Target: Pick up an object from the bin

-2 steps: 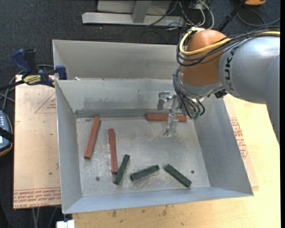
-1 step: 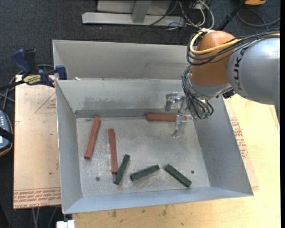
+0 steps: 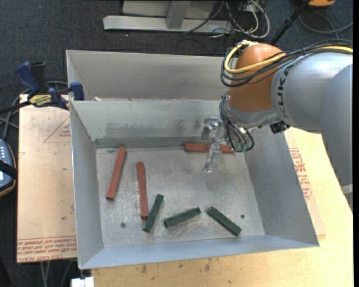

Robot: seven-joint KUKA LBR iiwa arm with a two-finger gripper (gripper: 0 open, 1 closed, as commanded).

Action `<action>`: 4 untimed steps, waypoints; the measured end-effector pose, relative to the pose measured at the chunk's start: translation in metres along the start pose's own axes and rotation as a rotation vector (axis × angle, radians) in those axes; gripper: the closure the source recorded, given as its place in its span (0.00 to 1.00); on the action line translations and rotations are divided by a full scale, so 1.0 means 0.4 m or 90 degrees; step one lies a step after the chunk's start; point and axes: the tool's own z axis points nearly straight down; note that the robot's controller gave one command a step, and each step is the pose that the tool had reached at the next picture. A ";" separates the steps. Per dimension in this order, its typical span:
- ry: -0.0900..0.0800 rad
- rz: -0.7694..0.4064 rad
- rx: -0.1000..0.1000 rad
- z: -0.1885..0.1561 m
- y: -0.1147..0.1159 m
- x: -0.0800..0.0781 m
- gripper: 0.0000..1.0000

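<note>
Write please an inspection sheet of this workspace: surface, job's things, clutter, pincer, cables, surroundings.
Surface: grey metal bin, floor bare between the bars.
Job's things: left red-brown bar, second red-brown bar beside it, back red-brown bar by the back wall. Along the front lie three green bars: left, middle, right.
Clutter: nothing seen.
Grippers: pincer low over the back red-brown bar's right part; a grip cannot be told.
Cables: yellow cable looped over the arm's orange cover; floor cables behind the bin.
Surroundings: dark floor.

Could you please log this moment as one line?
gripper over red-brown flat bar at back of grey metal bin | elsewhere: two red-brown bars, three dark green bars
</note>
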 end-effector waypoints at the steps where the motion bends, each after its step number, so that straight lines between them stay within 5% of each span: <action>1: 0.000 -0.066 0.000 0.142 -0.040 -0.002 0.00; 2: -0.003 0.068 0.000 0.132 -0.021 -0.009 1.00; 4: 0.000 0.067 0.000 0.120 -0.020 -0.012 1.00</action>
